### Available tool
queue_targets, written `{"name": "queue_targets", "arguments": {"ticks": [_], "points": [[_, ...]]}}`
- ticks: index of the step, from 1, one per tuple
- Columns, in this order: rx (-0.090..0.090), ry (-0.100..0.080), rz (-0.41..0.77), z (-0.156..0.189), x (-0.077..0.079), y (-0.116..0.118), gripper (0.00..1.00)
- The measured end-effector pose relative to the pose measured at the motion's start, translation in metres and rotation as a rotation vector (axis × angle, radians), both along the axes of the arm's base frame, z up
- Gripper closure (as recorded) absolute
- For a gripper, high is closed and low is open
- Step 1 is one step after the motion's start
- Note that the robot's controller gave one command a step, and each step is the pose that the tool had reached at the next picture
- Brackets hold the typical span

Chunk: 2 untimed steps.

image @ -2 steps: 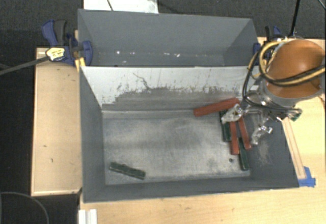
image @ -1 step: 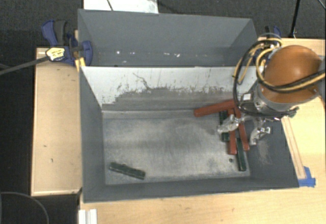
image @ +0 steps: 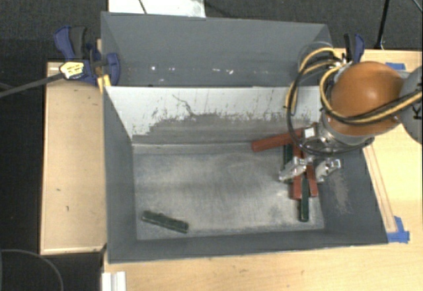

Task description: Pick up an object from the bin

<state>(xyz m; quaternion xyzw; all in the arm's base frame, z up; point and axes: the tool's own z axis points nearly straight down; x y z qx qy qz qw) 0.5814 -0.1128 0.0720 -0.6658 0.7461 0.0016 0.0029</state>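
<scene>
Red sticks and a green stick (image: pixel 303 209) lie under spread jaws in the bin (image: pixel 120 177).

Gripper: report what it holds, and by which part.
Cannot be told. The gripper is down on a small cluster of red sticks and a dark green stick at the right of the bin; whether it grips one is unclear.
</scene>
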Motion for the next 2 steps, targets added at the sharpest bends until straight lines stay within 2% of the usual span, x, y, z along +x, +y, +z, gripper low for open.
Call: {"name": "queue_targets", "arguments": {"ticks": [2], "points": [[0.000, 0.001, -0.002, 0.0007, -0.0005, 0.0001, 1.00]]}}
